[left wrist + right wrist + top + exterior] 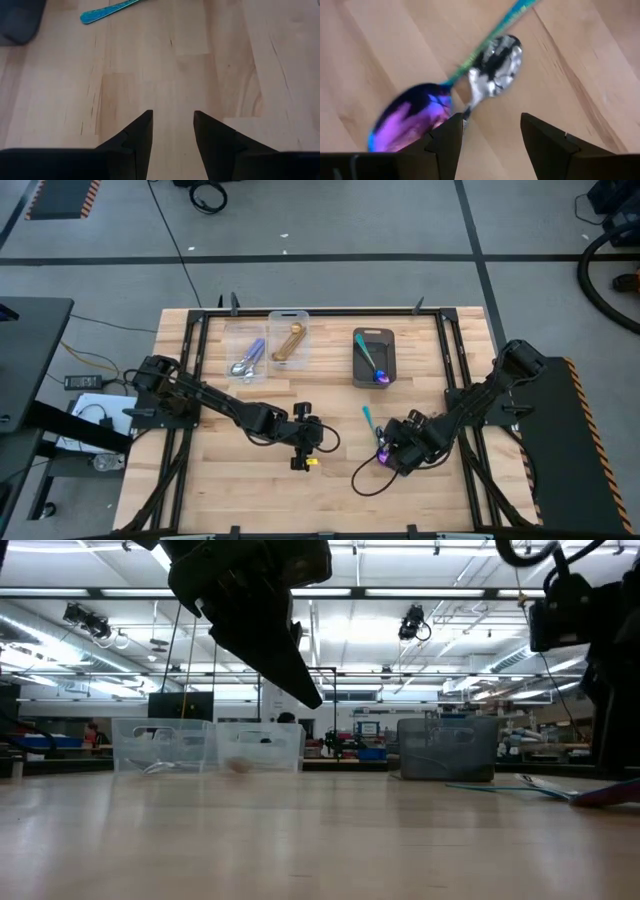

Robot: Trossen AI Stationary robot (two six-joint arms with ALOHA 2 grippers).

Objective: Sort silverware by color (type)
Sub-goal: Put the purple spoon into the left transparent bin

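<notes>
A: How much of the sorting can be counted as done?

B: A good part, it is judged. Seen from above, two silver spoons with lavender handles have been laid in the left clear bin (236, 333), a gold spoon (289, 344) in the clear bin next to it (301, 319), and a blue-purple spoon with a teal handle (374, 366) in the dark grey bin (359, 372). The bins are set along the surface (330, 480) from about eleven to one o'clock.

A: And what is left out?

B: Two pieces can be made out, near four o'clock on the surface. A second blue-purple spoon (412, 120) is seen just ahead of the right end effector (490, 137), with a silver spoon bowl (497, 62) lying against its teal stem. Whether more is hidden beneath the arm cannot be told.

A: How are the end effectors set?

B: The right end effector is held wide, nothing between its fingers (447, 140), low over the two loose spoons. The left end effector (172, 132) is parted to a moderate gap and empty, above bare wood near six o'clock, with only a teal handle tip (107, 11) showing farther off.

A: So what remains?

B: The loose blue-purple spoon would be expected in the dark grey bin and the silver one in the left clear bin. As they are touching, one may be dragged along when the other is gripped.
</notes>
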